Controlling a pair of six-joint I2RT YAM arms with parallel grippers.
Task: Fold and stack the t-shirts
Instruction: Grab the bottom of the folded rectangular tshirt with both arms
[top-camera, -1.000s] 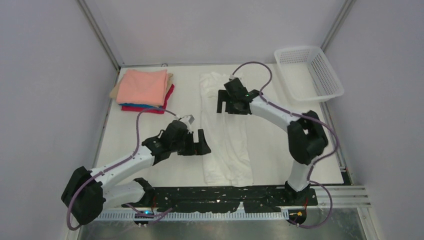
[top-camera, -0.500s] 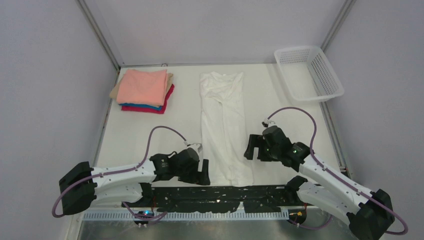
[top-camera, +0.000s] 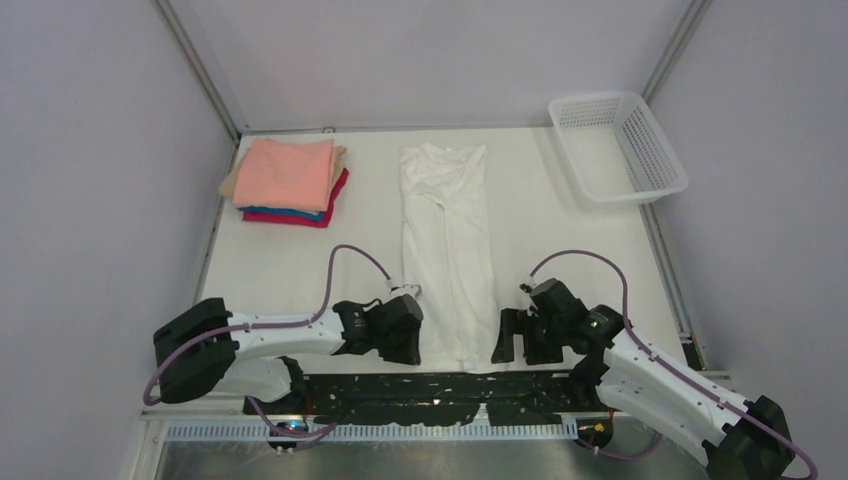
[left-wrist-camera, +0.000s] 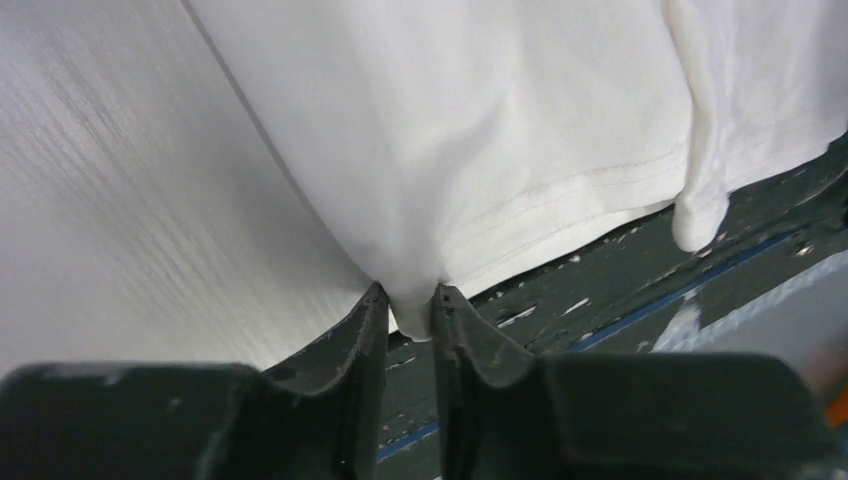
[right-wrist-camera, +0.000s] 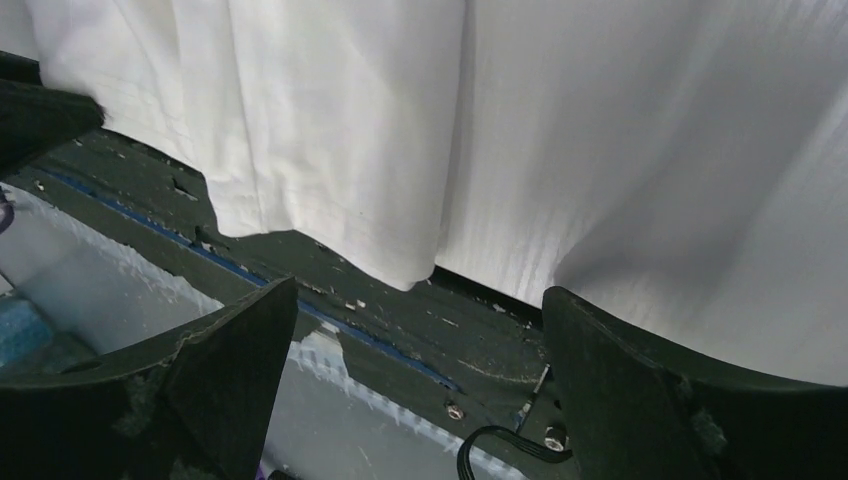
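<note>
White shirt (top-camera: 447, 245), one, folded lengthwise into a long strip, lying flat down the middle of the table (top-camera: 300, 270) with its collar end far and its hem at the near edge, overhanging the black plate (top-camera: 450, 385). Left gripper (left-wrist-camera: 410, 308) pinches the near-left hem corner, fingers (left-wrist-camera: 362, 340) pressed together on a small tuck of cloth. Right gripper (right-wrist-camera: 418, 292) stands spread wide around the near-right hem corner, which lies between its fingers (right-wrist-camera: 245, 345) without touching them. Both arms lie low along the near edge, elbows out to the sides, forearms reaching inward to the hem from either side.

Stack (top-camera: 288, 182), one, at the far-left corner, well apart from the strip: four folded shirts, pink shirt (top-camera: 288, 172) on top, beige shirt (top-camera: 341, 157) under it, blue shirt (top-camera: 280, 212) and crimson shirt (top-camera: 339, 190) below. Basket (top-camera: 655, 150), one, white mesh, at the far-right corner.

Table covered in white; grey walls (top-camera: 430, 60) on three sides, with metal posts (top-camera: 195, 65) at the far corners
</note>
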